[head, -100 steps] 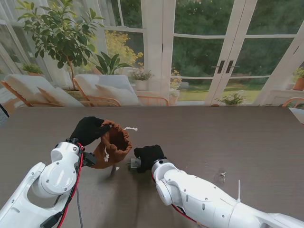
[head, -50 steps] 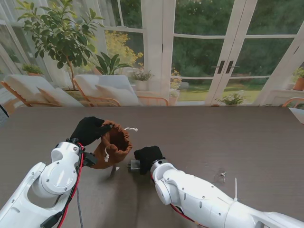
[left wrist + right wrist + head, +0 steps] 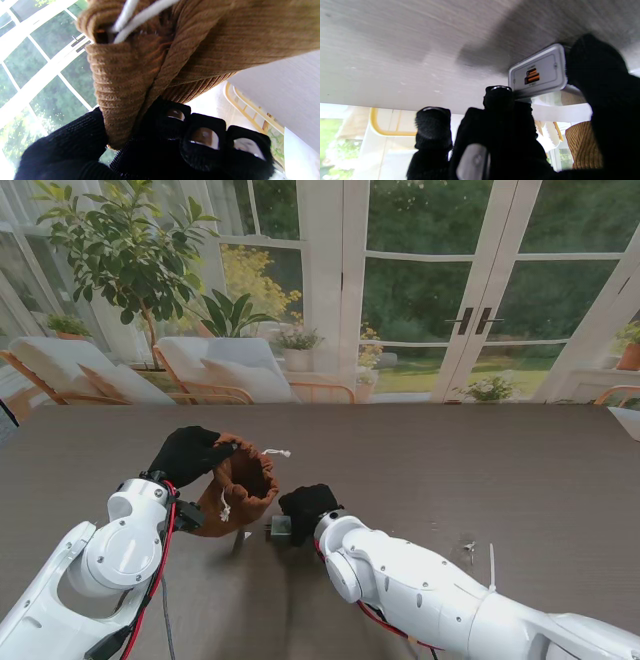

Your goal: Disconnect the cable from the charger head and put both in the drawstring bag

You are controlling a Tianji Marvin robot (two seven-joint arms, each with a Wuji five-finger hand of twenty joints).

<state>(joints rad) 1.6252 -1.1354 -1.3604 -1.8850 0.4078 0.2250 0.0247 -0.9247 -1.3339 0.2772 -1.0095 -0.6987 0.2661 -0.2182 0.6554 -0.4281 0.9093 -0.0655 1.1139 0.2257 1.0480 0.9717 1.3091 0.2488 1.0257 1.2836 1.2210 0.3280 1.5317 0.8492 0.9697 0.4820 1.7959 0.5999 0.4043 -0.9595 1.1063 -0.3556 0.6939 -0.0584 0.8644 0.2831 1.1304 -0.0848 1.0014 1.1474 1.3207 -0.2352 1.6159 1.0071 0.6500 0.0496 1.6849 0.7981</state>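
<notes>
Charger head point(image 3: 282, 526) sits pinched in the right hand point(image 3: 308, 508), just off the bench point(image 3: 480, 470) and close beside the brown drawstring bag point(image 3: 240, 485). From the stand's view it shows only as a small grey block poking out past the black glove toward the bag. The right wrist view gives what that one cannot: the head's point(image 3: 538, 73) flat grey face with two orange ports in it, both with no plug in them, clamped between the thumb on one side and a fingertip point(image 3: 498, 97) pressed under its edge. The other fingers there curl loosely beside it, touching nothing I can see.

The left hand point(image 3: 186, 452) grips the bag at its rim, holding the mouth up and open toward the charger. The left wrist view shows this close: ribbed brown cloth point(image 3: 155, 62) bunched between the thumb and three closed fingers point(image 3: 203, 137), with the white drawstring point(image 3: 140, 15) running out of the hem just beyond them. The stand's view shows the string's end point(image 3: 275, 451) sticking out in the air from the bag's rim. I cannot make out the cable anywhere.
</notes>
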